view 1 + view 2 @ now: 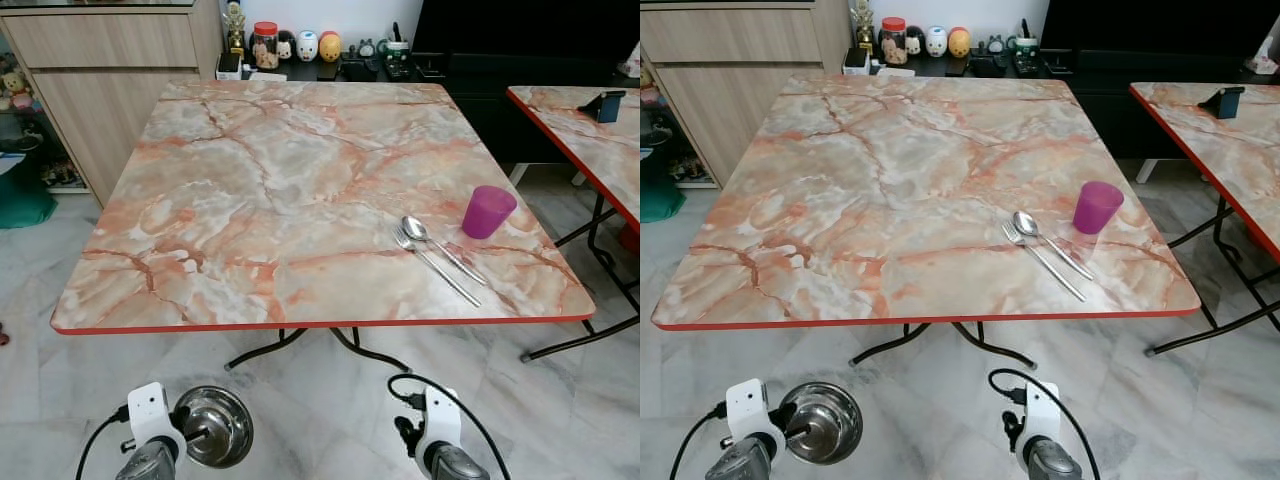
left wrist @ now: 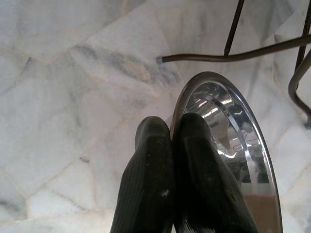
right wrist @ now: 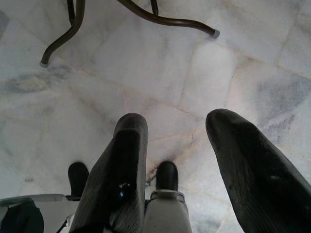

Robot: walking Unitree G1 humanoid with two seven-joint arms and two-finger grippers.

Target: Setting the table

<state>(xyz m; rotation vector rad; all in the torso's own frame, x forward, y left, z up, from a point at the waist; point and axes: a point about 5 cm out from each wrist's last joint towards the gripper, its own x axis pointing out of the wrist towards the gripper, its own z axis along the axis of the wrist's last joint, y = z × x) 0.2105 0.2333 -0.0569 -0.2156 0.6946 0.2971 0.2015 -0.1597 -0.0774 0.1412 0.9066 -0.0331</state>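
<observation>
A square counter [image 1: 270, 190] with a pink-and-cream marbled top and a thin red edge stands in front of the robot on dark curved metal legs [image 1: 350, 348] over a pale marble-tiled floor [image 1: 330, 420]. Near the counter's front right corner sits a translucent purple plastic cup [image 1: 488, 211], upright. Just to its left lie a steel spoon [image 1: 440, 245] and a steel fork [image 1: 432, 262] side by side, both angled with their handles towards the front edge.

Low down, short of the counter's front edge, the left tool [image 2: 167, 145] is held over the floor with its two black fingers [image 2: 150, 184] pressed together on the rim of a shiny round stainless-steel bowl [image 1: 213, 426]; the rim passes between the fingers and the bowl hangs to the inner side of the arm, its hollow facing up towards the head camera. The right tool [image 3: 177, 145] is also low over the floor, its fingers spread well apart with nothing between them.

Behind the counter a wooden cabinet [image 1: 100, 70] stands at the left, and a dark low shelf [image 1: 330, 68] carries a red-lidded jar [image 1: 265, 45] and a row of small figurines [image 1: 308, 46]. A second marbled counter [image 1: 590, 140] stands at the right, with a small blue object [image 1: 606, 105] on it.
</observation>
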